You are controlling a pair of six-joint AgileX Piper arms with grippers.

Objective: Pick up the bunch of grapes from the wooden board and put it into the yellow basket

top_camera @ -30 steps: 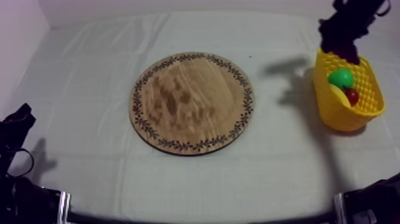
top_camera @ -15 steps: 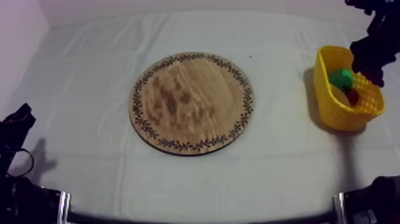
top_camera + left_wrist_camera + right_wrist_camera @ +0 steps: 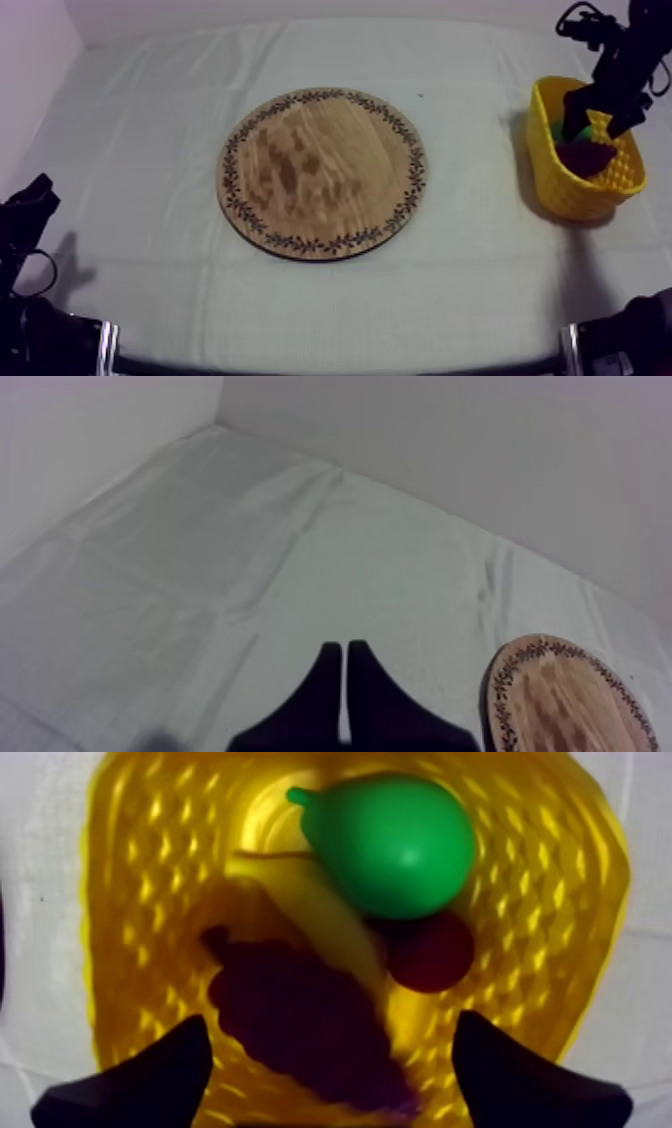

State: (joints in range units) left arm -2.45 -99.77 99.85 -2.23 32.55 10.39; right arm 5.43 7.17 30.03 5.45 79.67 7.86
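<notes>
Since the bunch of grapes (image 3: 300,1017) lies in the yellow basket (image 3: 130,902) directly under my right gripper (image 3: 330,1042), jaws apart and empty, I'd lift straight up.

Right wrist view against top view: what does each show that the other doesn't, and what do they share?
Right wrist view adds the banana and small red fruit beside the bunch of grapes, and the fingers of the right gripper apart above them. Top view adds the wooden board, left of the basket. Both share the yellow basket holding the grapes and pear, right gripper over it.
</notes>
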